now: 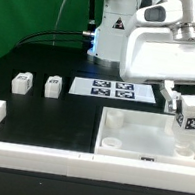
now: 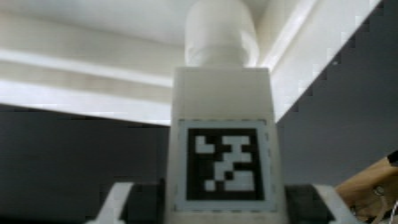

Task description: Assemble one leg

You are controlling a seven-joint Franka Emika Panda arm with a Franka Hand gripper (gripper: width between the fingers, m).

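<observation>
My gripper [image 1: 191,115] is shut on a white leg [image 1: 191,118] with a black-and-white tag, holding it over the right side of the large white tray-like part [image 1: 139,147]. In the wrist view the leg [image 2: 222,130] fills the middle, tag facing the camera, its round end pointing away toward the tray wall. The fingertips [image 2: 134,200] press both sides of the leg. Two more legs [image 1: 23,82] [image 1: 54,86] lie on the black table at the exterior view's left.
The marker board [image 1: 112,89] lies on the table behind the tray. A white raised border [image 1: 26,156] runs along the front and left of the work area. The robot base [image 1: 113,32] stands at the back, green backdrop behind.
</observation>
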